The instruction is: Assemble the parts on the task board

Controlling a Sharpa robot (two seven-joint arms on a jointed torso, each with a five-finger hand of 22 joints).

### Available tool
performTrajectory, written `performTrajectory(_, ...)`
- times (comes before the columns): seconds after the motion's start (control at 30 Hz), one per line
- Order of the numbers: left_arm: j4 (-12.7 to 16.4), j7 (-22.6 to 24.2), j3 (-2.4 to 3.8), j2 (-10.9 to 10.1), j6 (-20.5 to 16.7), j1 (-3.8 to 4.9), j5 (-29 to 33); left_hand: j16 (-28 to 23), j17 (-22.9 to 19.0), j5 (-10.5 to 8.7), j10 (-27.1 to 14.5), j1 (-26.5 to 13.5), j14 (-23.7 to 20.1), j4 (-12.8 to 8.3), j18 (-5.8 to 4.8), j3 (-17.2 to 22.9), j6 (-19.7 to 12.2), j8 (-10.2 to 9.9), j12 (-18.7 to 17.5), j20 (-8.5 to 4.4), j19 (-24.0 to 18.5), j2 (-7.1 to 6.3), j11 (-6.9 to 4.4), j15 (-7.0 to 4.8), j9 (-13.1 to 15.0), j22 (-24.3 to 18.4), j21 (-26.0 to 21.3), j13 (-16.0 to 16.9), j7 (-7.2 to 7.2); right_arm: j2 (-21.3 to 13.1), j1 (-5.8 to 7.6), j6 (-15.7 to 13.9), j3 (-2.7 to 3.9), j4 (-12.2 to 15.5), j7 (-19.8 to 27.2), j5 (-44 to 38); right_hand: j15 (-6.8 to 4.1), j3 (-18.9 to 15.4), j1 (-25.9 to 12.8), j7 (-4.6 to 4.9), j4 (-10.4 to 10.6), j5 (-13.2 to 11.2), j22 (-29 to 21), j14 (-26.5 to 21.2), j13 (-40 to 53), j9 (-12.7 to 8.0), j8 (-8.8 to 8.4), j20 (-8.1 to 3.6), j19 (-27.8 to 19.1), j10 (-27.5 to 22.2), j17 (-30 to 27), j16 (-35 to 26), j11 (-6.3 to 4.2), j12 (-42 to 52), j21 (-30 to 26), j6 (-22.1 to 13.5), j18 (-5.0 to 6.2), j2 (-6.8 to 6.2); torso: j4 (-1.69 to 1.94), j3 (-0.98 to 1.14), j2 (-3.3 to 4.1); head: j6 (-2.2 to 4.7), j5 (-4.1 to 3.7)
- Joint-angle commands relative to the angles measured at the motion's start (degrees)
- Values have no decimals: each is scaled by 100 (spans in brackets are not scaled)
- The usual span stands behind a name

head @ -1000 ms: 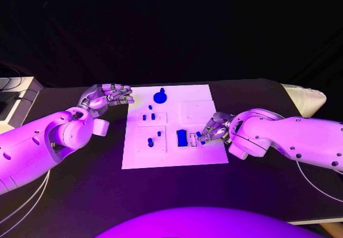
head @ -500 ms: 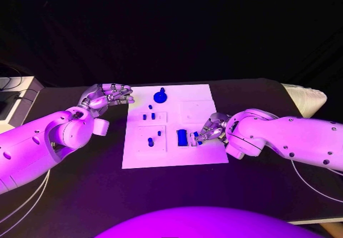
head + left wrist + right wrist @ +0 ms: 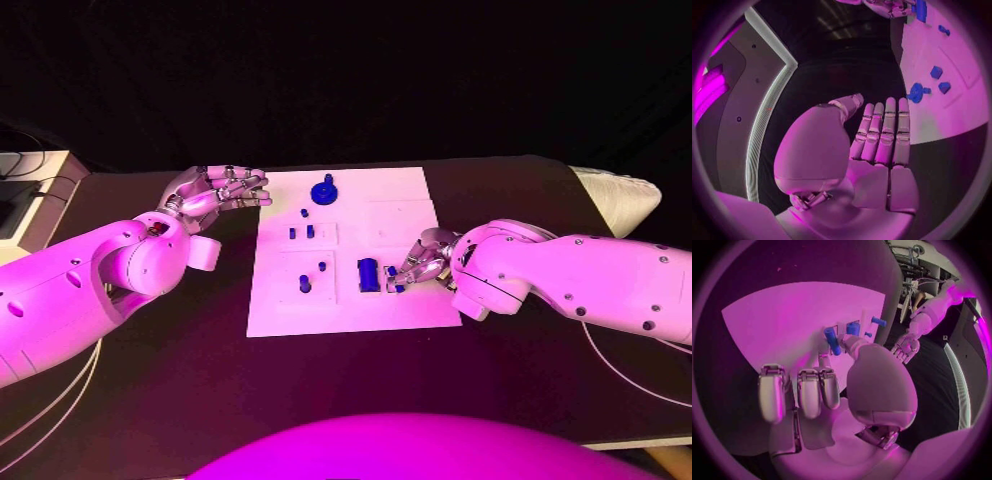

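A: What form do the arms take?
B: The left arm [image 3: 87, 285] and right arm [image 3: 577, 280] wear smooth, rounded white shells dotted with small dark screws; thin pale cables trail beneath both.

A: And the hands?
B: The left hand [image 3: 216, 192] and right hand [image 3: 428, 257] are silver, with segmented metallic fingers [image 3: 882, 135] and broad glossy palms.

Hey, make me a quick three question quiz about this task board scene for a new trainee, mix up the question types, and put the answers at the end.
1. True or false: the left hand is holding a blue part.
2. Multiple choice: the right hand is A) off the table, B) at the task board's right side, pinching a small blue part in its fingers, C) resting at the board's far edge.
3. Fill in: the round blue part lies near the board's ____ edge.

Key: 1 false; 2 B; 3 far
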Motion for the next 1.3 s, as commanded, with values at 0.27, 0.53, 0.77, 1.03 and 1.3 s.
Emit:
performTrajectory(0.27, 10, 19, 4, 10, 107, 2, -17, -23, 12, -2, -31, -28, 40, -5, 61, -7, 9, -40, -37, 3, 45, 25, -6, 2, -7, -7, -22, 2, 17, 61, -25, 143, -7, -74, -10, -73, -11, -128, -118, 12, 90, -226, 1353, 547, 1505, 1, 17, -20, 473, 596, 1293, -6, -21, 12, -25, 20, -9, 12, 2, 1, 2, -4, 6)
performTrajectory(0.53, 10, 16, 4, 10, 106, 2, -18, -28, 15, -2, -35, -34, 41, 0, 61, -9, 9, -41, -38, 4, 46, 25, -5, 2, -8, -8, -24, 1, 17, 95, -34, 119, -9, -119, 10, -72, -7, -262, -225, 18, 180, -431, 1351, 546, 1505, 5, 13, -17, 471, 596, 1291, -7, -16, 12, -34, 22, -8, 43, 1, 5, 4, 1, 10)
performTrajectory(0.77, 6, 14, 4, 12, 111, 2, -18, -33, 18, -2, -39, -42, 42, 7, 61, -12, 10, -41, -39, 4, 47, 27, -4, 3, -9, -10, -27, 1, 18, 106, -38, 35, -10, -125, 44, -54, -9, -354, -324, 13, 198, -575, 1351, 547, 1505, 8, 19, -16, 472, 596, 1295, -6, -18, 12, -35, 45, -8, 142, 2, 5, 0, -1, 3)
performTrajectory(1.03, 4, 10, 4, 15, 115, 2, -18, -33, 18, -2, -39, -42, 42, 7, 61, -12, 10, -41, -39, 4, 47, 27, -4, 3, -9, -10, -27, 1, 18, 115, -39, -18, -10, -100, 96, -49, -11, -424, -420, 11, 198, -607, 1351, 548, 1505, 10, 24, -17, 472, 596, 1296, -6, -20, 12, -37, 57, -8, 154, 1, 6, 0, -10, 8)
performTrajectory(1.3, 0, 7, 4, 16, 115, 2, -18, -40, 23, -1, -43, -52, 44, 15, 61, -15, 12, -42, -39, 5, 48, 31, -4, 4, -11, -13, -31, 2, 18, 109, -41, -43, -10, -70, 138, -53, -14, -517, -590, 4, 204, -616, 1353, 549, 1505, 10, 29, -18, 474, 596, 1300, -5, -25, 12, -28, 77, -9, 231, 1, 4, -1, -16, 5)
